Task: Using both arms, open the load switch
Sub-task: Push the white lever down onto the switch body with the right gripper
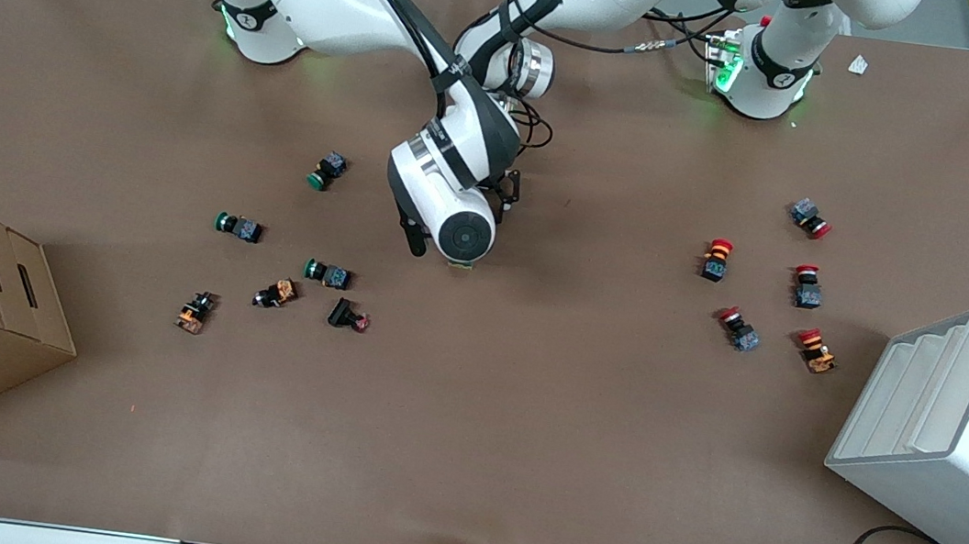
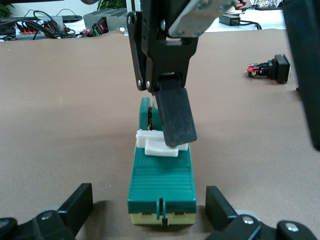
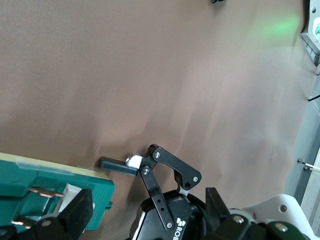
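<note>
Dark green load switch (image 2: 162, 175) with white lever (image 2: 161, 143) lies flat on the brown table (image 1: 523, 406) near its middle, almost hidden under both arms in the front view. Left gripper (image 2: 150, 207) sits low at one end of the switch, fingers (image 2: 220, 205) spread wide on either side, not touching it. Right gripper (image 2: 170, 112) is down over the switch, one finger pad on the lever; its fingers stand wide open.
</note>
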{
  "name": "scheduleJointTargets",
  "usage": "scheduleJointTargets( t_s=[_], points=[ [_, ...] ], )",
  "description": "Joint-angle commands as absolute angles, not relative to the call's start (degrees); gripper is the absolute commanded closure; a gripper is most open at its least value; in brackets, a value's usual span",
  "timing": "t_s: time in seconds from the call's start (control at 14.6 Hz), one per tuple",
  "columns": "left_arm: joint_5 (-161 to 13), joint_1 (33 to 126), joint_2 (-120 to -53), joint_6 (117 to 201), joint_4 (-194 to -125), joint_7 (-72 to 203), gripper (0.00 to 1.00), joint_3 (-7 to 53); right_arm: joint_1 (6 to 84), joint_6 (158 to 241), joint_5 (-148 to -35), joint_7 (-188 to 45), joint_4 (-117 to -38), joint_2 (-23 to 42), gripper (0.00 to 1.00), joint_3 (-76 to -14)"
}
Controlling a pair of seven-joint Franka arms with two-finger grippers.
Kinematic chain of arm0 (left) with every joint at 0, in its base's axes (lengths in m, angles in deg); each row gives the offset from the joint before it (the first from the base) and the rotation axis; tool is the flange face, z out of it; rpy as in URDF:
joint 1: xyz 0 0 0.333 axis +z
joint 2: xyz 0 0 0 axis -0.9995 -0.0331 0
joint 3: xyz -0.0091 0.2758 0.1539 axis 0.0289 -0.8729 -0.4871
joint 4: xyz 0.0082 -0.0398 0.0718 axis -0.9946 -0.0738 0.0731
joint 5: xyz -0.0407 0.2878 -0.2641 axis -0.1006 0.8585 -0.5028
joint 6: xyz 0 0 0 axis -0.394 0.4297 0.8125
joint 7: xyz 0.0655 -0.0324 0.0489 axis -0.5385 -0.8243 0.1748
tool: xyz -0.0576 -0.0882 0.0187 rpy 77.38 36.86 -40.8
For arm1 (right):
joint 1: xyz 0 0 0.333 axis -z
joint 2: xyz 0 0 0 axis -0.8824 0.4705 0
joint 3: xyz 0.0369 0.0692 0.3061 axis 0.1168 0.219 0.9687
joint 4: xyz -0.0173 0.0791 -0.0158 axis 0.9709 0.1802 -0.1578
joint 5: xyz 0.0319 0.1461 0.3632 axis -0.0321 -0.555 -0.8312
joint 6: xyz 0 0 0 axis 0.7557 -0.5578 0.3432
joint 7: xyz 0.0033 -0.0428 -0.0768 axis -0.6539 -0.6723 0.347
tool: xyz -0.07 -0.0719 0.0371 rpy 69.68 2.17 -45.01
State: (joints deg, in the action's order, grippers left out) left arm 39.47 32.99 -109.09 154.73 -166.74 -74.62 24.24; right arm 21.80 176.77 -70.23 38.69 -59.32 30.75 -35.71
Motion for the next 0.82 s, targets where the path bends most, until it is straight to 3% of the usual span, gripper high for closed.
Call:
scheduleJointTargets(
  t_s=[0.0,0.27,0.55,0.75],
  points=[
    [40.19,33.43,-111.04,154.39,-165.59,-74.67,0.00,23.70,22.64,178.77,-71.14,34.17,-59.56,29.40,0.00,-35.78],
    [39.66,33.34,-110.42,154.39,-164.63,-74.41,0.00,23.87,26.50,176.41,-70.36,22.32,-59.03,26.50,0.00,-36.48],
    [38.18,33.61,-109.46,155.00,-164.19,-72.84,0.00,24.40,31.25,172.45,-62.02,6.68,-59.46,22.02,0.00,-36.57],
    [22.48,34.31,-107.88,157.20,-157.88,-60.40,0.00,26.41,35.90,170.77,-56.57,-6.23,-59.55,17.02,0.00,-36.57]
  ],
)
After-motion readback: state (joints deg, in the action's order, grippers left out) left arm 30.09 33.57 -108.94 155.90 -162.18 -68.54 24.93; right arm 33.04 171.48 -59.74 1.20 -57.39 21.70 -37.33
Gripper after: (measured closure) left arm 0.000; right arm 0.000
